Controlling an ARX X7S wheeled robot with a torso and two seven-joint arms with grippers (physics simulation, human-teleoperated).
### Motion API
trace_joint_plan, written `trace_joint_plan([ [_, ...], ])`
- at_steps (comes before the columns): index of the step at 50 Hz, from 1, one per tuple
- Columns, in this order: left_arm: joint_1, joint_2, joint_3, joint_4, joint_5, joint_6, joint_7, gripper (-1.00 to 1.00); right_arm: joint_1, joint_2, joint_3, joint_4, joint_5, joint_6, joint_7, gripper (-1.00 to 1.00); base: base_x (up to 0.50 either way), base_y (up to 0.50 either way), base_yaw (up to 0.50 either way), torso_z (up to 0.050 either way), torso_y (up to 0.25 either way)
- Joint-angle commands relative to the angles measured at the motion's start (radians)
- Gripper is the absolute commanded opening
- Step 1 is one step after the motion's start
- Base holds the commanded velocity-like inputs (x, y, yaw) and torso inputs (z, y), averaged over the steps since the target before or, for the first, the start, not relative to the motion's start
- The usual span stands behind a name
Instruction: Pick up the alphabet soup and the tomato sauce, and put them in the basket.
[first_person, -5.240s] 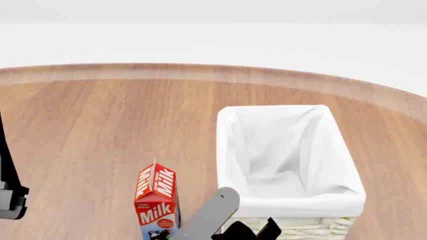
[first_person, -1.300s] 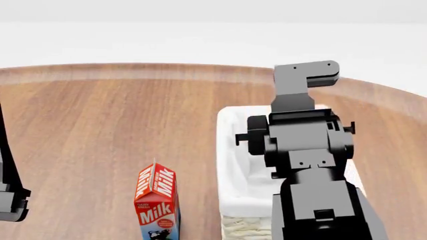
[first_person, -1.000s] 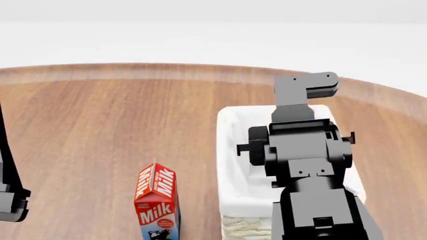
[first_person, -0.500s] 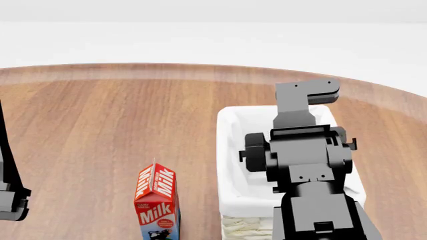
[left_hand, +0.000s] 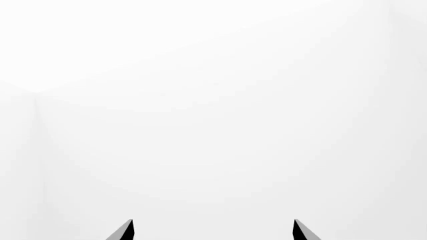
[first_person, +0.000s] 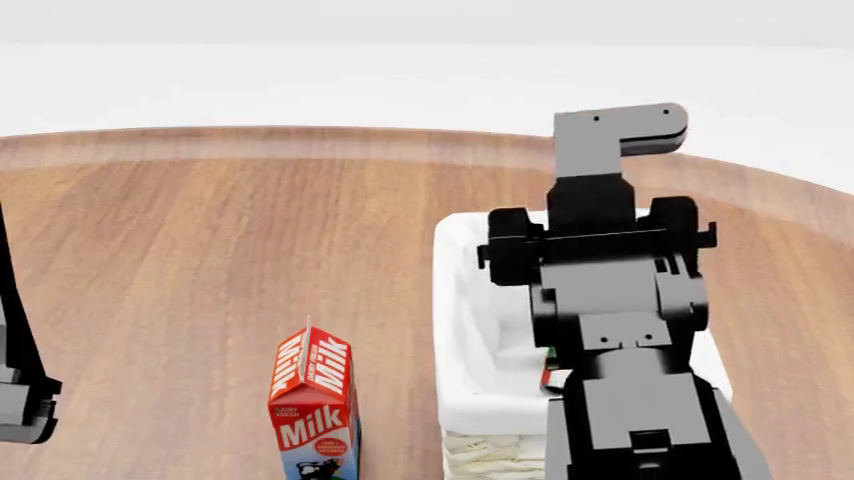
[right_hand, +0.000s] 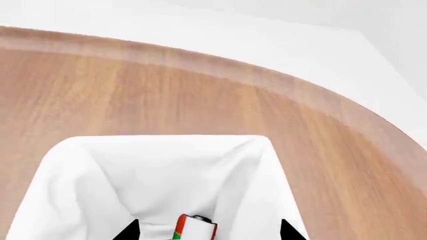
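The right gripper (right_hand: 207, 231) hung over the basket (right_hand: 80, 165) with its 2 fingertips spread apart and nothing between them. Below them the tomato sauce (right_hand: 195, 228) lay inside the basket on the white lining. The left gripper (left_hand: 212, 231) was also apart, facing blank white. Beside the basket a milk carton (first_person: 312, 405) stood on the wooden table (first_person: 200, 250).

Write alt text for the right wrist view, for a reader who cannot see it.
The tomato sauce can lies inside the basket, on its white lining, between the open right gripper fingertips at the frame edge. Beyond the basket stretches the curved wooden table.
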Motion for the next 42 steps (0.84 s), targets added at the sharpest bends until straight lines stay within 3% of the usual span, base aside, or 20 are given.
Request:
trace_joint_plan([
  [1, 0.000, 0.000, 0.001, 0.000, 0.001, -0.002, 0.000, 1.00, 0.040, 0.000, 0.017, -0.001, 0.009, -0.194, 0.037, 1.00, 0.00, 0.00, 0.00, 0.000, 0.000],
  [20, 0.005, 0.000, -0.002, 0.000, -0.005, 0.005, -0.006, 1.00, 0.060, -0.010, -0.038, -0.003, 0.043, -0.477, 0.106, 1.00, 0.00, 0.00, 0.00, 0.000, 0.000],
  [25, 0.006, 0.000, 0.001, 0.000, -0.002, 0.006, -0.006, 1.00, 0.066, -0.006, -0.048, -0.021, 0.056, -0.572, 0.188, 1.00, 0.00, 0.00, 0.00, 0.000, 0.000],
  [31, 0.001, 0.000, 0.002, 0.000, -0.002, 0.003, -0.006, 1.00, -0.025, 0.016, -0.052, -0.326, 0.072, -0.506, 0.232, 1.00, 0.00, 0.00, 0.00, 0.000, 0.000],
  [42, -0.006, 0.000, 0.003, 0.000, -0.001, -0.001, -0.003, 1.00, -0.106, 0.037, -0.049, -0.652, 0.103, -0.453, 0.283, 1.00, 0.00, 0.00, 0.00, 0.000, 0.000],
])
